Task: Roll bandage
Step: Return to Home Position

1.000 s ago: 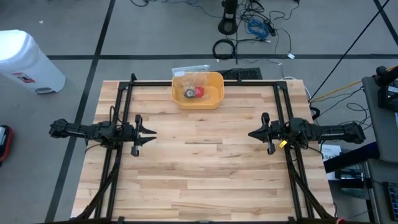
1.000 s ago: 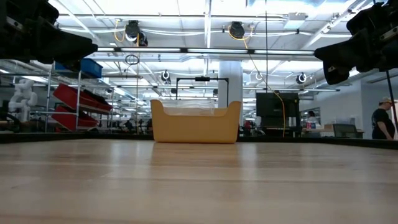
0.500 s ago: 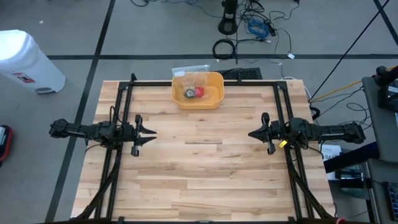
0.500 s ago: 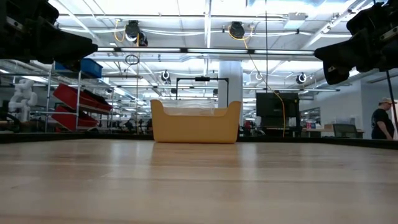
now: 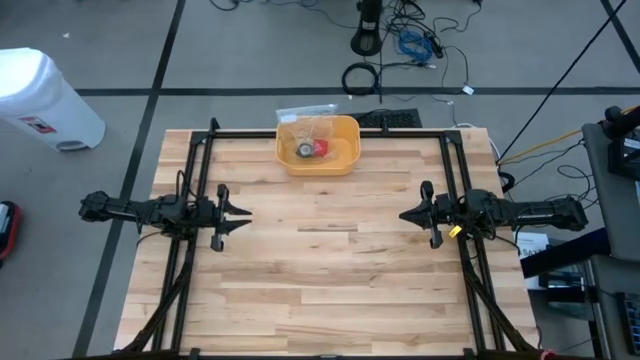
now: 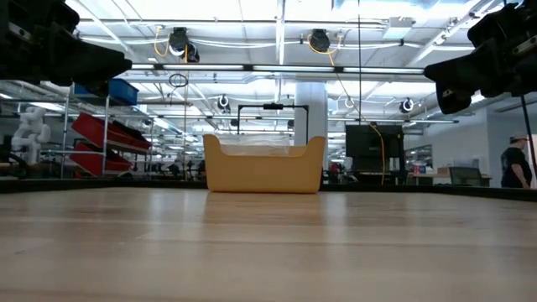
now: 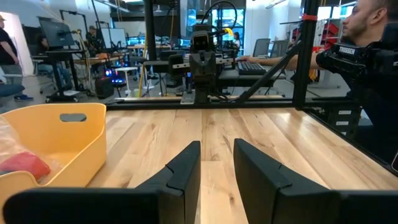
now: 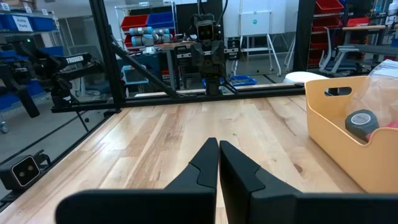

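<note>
A yellow bin (image 5: 350, 140) stands at the middle of the table's far edge. Inside it lie a grey roll (image 8: 360, 121), a red item (image 7: 22, 165) and a clear plastic bag (image 5: 312, 125); which of them is the bandage I cannot tell. My left gripper (image 7: 216, 146) hovers level over the table's left side, its fingers a little apart with nothing between them. Over the right side my right gripper (image 8: 218, 144) hovers level, shut on nothing. Both point toward the table's middle (image 5: 245, 215) (image 5: 403, 214), well short of the bin.
Black frame rails (image 5: 330, 133) run along the table's far edge and down both sides. A bare stretch of wooden tabletop (image 5: 325, 260) lies between the arms. A white waste bin (image 5: 45, 100) stands on the floor at the far left. A person (image 7: 367, 56) is beyond the table's right edge.
</note>
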Robot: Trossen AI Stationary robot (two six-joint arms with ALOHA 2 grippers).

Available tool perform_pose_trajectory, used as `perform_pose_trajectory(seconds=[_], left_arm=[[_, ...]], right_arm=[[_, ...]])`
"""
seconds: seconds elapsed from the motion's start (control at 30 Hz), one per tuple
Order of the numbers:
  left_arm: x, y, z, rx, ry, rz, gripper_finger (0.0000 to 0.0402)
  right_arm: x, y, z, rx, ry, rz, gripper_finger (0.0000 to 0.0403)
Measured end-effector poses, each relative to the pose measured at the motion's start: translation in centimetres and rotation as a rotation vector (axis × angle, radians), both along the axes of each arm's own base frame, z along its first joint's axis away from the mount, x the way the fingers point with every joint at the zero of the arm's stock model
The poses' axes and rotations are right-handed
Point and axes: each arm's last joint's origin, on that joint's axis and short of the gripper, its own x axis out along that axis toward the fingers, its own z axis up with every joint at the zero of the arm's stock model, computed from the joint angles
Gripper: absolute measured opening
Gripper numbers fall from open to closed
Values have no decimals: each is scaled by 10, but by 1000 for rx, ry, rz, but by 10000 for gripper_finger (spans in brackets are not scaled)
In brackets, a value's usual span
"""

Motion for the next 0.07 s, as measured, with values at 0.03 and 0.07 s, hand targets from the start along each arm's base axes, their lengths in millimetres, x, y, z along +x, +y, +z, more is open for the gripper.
perform_pose_trajectory(seconds=[0.03,0.07], left_arm=[[0,0,0,0,0,0,102],[0,0,0,0,0,0,102]], right_arm=[[0,0,0,0,0,0,0],[0,0,0,0,0,0,0]])
